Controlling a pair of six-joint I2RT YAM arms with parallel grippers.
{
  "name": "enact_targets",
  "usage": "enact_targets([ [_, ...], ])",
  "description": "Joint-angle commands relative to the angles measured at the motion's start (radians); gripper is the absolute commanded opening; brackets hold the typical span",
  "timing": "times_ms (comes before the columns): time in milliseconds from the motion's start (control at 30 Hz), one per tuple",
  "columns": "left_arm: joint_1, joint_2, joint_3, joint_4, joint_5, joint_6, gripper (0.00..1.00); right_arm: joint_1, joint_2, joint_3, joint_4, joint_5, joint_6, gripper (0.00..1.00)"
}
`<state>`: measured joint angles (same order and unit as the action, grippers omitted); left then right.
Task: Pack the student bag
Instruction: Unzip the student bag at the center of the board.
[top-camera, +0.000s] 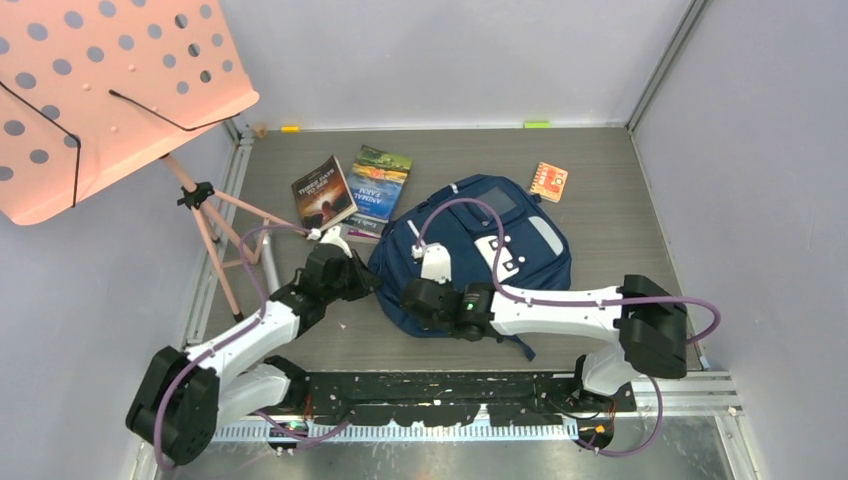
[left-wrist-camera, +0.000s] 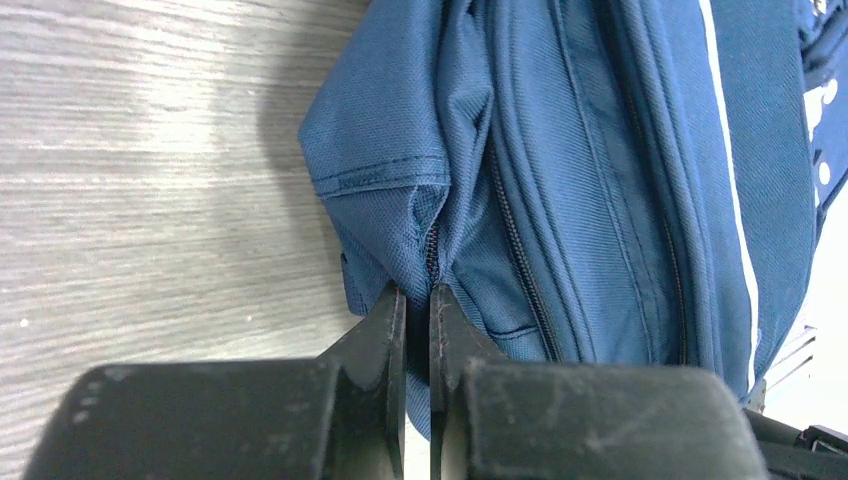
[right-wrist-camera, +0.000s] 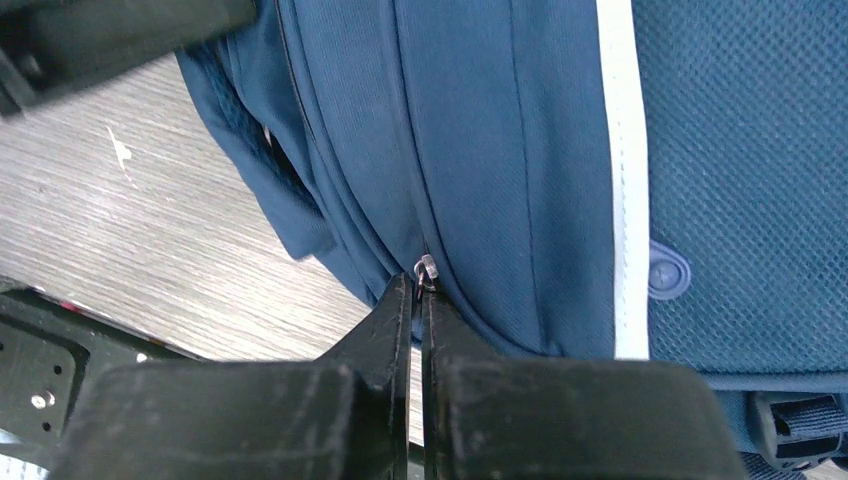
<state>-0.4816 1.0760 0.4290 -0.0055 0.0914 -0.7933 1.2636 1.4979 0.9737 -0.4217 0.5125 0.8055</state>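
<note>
A pink perforated metal music stand (top-camera: 110, 90) fills eleven o'clock. Three glossy paperback books (top-camera: 322, 192) lie at ten o'clock of the soft navy blue woven student bag (top-camera: 490, 235), which slumps mid grey wood-grain counter (top-camera: 620, 220). The left tool (left-wrist-camera: 418, 295) pinches the bag's stitched seam fold at eight o'clock. The right tool (right-wrist-camera: 420, 285) is clamped on its small metal zipper pull (right-wrist-camera: 427, 268).
</note>
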Motion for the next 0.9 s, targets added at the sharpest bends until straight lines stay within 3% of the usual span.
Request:
enact_targets([
  [0, -0.106, -0.113, -0.045, 0.015, 0.063, -0.076, 0.0, -0.012, 0.077, 0.197, 0.035, 0.057, 0.071, 0.0],
  [233, -0.174, -0.23, -0.124, 0.04, 0.06, -0.119, 0.0, -0.118, 0.175, 0.324, 0.032, -0.071, 0.114, 0.0],
  [600, -0.283, -0.176, -0.17, 0.212, 0.09, -0.092, 0.0, -0.223, 0.344, 0.552, 0.039, -0.237, 0.086, 0.01],
  [867, -0.284, -0.275, -0.114, 0.046, 0.05, -0.027, 0.0, -0.231, 0.324, 0.543, 0.04, -0.307, 0.074, 0.28],
])
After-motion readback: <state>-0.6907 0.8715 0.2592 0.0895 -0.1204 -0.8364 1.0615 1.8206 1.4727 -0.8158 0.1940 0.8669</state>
